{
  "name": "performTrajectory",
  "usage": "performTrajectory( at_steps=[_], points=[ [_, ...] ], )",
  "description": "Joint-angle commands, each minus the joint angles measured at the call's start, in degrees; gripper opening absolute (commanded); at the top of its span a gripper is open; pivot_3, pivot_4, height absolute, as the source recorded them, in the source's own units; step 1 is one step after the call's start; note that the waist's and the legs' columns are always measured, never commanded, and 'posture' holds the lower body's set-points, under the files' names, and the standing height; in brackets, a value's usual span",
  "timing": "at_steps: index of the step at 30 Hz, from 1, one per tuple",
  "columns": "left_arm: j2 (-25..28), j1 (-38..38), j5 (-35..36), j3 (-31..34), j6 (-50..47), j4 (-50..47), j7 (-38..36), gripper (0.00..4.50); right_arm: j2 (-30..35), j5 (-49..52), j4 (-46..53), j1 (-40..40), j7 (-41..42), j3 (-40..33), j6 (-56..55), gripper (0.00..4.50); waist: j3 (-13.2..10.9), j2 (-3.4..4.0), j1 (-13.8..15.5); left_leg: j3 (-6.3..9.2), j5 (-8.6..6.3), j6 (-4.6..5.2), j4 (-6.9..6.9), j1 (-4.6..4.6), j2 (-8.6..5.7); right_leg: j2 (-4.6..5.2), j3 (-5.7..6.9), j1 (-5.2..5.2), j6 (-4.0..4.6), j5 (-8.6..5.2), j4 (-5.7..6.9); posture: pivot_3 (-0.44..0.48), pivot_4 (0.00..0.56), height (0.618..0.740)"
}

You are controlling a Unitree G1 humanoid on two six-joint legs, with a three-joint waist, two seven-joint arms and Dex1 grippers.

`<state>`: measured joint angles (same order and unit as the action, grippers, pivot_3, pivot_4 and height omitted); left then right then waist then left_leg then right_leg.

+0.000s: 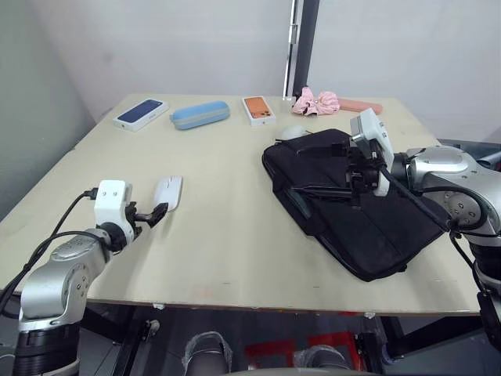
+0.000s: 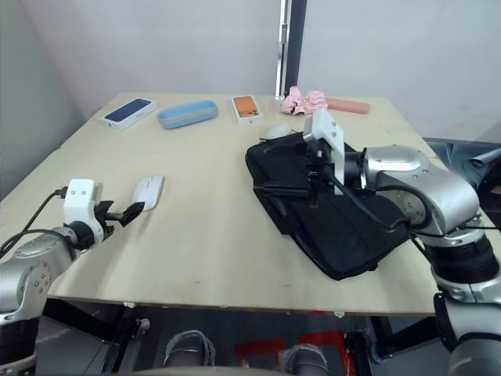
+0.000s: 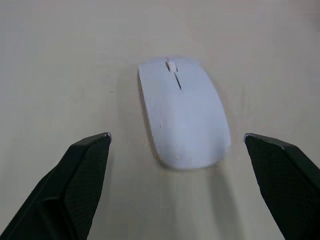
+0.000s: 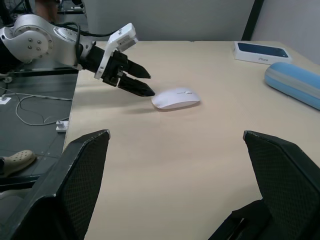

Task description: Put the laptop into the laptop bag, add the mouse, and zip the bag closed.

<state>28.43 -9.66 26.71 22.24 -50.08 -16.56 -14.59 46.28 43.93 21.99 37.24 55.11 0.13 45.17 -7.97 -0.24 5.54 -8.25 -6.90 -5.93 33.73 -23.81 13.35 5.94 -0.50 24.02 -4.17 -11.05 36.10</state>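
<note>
The white mouse lies flat on the table's left half. My left gripper is low just in front of it, open, its two fingertips spread wider than the mouse and touching nothing. The black laptop bag lies flat at the right. My right gripper hovers over the bag's near-left part, open with nothing between its fingers. The right wrist view looks across the table to the mouse and the left gripper. The laptop is out of view.
Along the far edge lie a dark blue phone box, a blue oval case, an orange phone box, a pink scrunchie and a salmon strip. A fluffy white oval thing sits behind the bag.
</note>
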Motion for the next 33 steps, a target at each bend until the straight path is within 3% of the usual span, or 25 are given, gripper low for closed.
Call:
performTrajectory(
  at_steps=[1, 15, 27, 33],
  points=[
    [-0.2, -4.1, -1.0, 0.5, 0.3, 1.1, 2.8, 4.50, -0.1, -0.1, 1.1, 1.4, -0.3, -1.0, -0.2, 4.48, 0.0, 0.00, 0.0, 0.00, 0.00, 0.00, 0.04, 0.00, 0.00, 0.00, -0.01, -0.01, 0.00, 0.00, 0.01, 0.000, 0.150, 0.740],
    [-1.1, -16.0, -4.6, -6.2, 4.3, 18.3, -0.1, 4.50, 0.8, 3.6, 6.6, -1.9, -5.8, -5.2, 2.9, 4.48, 0.0, 0.00, 0.3, 0.02, 0.01, 0.00, 0.05, -0.09, -0.02, 0.01, 0.01, 0.02, 0.00, 0.00, -0.02, 0.000, 0.150, 0.740],
    [-2.9, -15.9, -9.0, -8.0, 5.9, 24.6, 3.2, 4.50, 2.2, 4.9, 8.7, -4.4, -7.7, -7.3, 4.0, 4.48, 0.0, 0.02, 0.3, 0.03, 0.00, -0.01, 0.05, -0.08, -0.02, 0.02, 0.02, 0.00, -0.01, 0.00, -0.03, 0.000, 0.150, 0.740],
    [-4.3, -15.2, -8.0, -7.8, 6.0, 21.9, 2.1, 4.50, 2.5, 5.1, 8.9, -5.0, -7.9, -7.6, 3.9, 4.48, 0.0, 0.02, 0.3, 0.03, 0.00, -0.02, 0.04, -0.08, -0.03, 0.03, 0.01, 0.01, -0.01, 0.00, -0.02, 0.000, 0.150, 0.740]
  ],
)
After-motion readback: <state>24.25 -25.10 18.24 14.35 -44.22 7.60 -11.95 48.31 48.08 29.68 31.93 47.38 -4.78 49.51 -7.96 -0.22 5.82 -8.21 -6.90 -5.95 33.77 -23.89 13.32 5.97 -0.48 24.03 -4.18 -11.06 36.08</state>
